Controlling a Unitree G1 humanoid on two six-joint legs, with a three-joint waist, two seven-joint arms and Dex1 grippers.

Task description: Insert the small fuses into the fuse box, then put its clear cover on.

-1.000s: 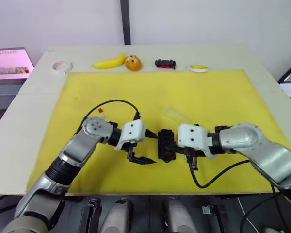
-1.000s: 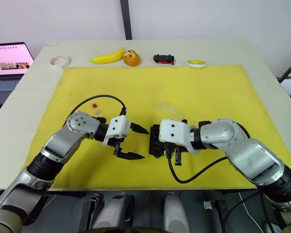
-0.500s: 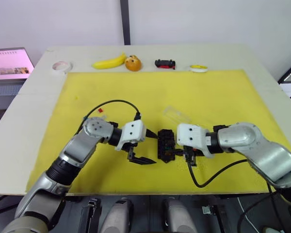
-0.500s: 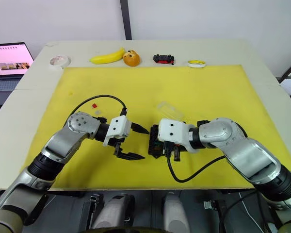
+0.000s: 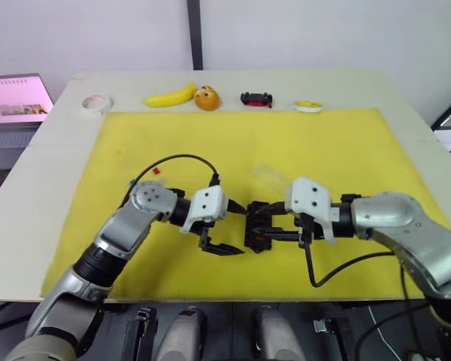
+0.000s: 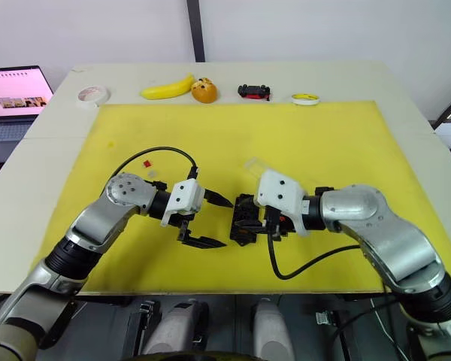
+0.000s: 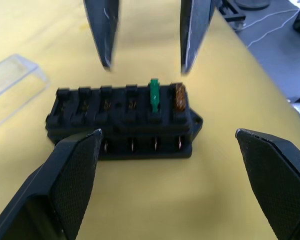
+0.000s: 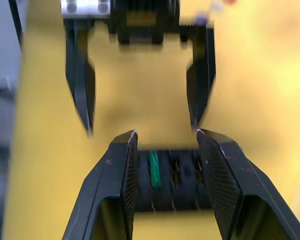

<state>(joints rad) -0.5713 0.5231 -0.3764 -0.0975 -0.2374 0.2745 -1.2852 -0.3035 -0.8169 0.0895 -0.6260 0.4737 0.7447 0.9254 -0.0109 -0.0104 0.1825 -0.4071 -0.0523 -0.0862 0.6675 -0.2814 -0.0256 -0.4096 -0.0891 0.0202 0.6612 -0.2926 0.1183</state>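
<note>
The black fuse box lies on the yellow mat near the front, with one green fuse standing in a slot near one end. My left gripper is open just left of the box, facing it. My right gripper faces it from the right, open, with its tips close over the far side of the box. The clear cover lies on the mat just behind the box. A red fuse and a grey one lie on the mat behind my left forearm.
Along the table's far edge sit a banana, an orange round item, a black-and-red toy car, a yellow tape roll and a white tape roll. A laptop stands at far left.
My right wrist has lifted and turned slightly, and its fingers are now parted instead of closed. The left arm has stayed put.
</note>
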